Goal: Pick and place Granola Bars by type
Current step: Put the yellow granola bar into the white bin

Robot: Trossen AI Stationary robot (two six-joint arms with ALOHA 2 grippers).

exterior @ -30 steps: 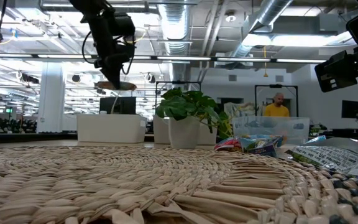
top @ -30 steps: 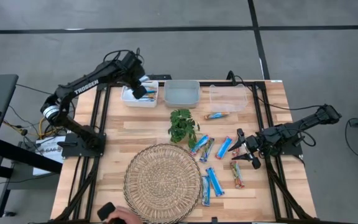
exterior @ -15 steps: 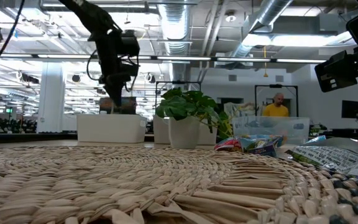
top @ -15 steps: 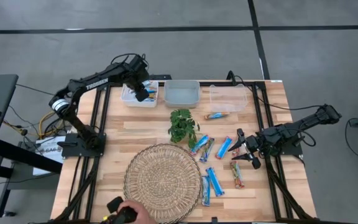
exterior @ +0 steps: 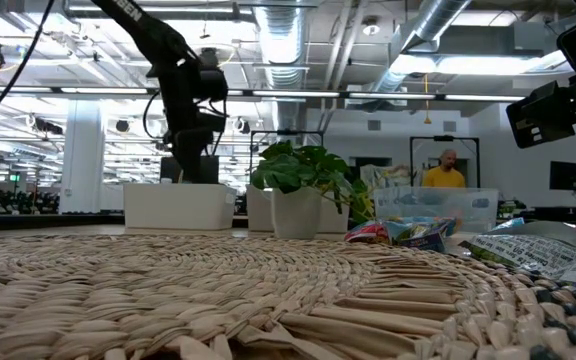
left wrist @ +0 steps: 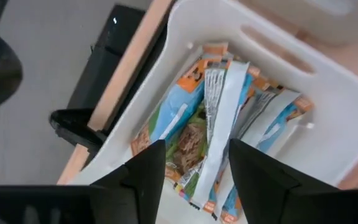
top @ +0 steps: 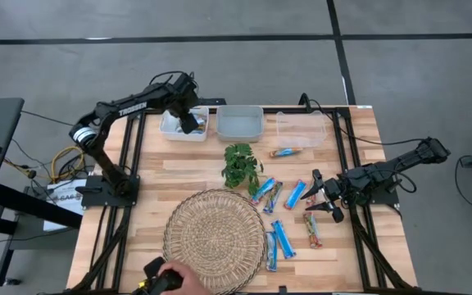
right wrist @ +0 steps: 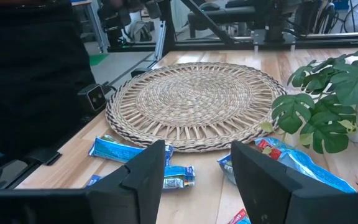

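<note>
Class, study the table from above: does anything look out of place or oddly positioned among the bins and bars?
One bar lies alone near the clear bin, apart from the loose bars clustered by the right gripper. A person's hand also reaches in at the woven mat's near edge. Nothing looks spilled or damaged.

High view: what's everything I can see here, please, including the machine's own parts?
Loose granola bars: about eight, mostly blue, a couple reddish, on the table's right half.
Binned granola bars: several, blue and orange, in the white bin.
White bin: one, far edge, leftmost.
Grey bin: one, far edge, middle.
Clear bin: one, far edge, rightmost.
Plant: one, green, table centre.
Woven mat: one, tan, round, near edge.
Table: one, light wood.
Person's hand: one, near edge beside the mat, holding something dark.
Left claw: black, open, over the white bin.
Right claw: black, open, low by the loose bars.
</note>
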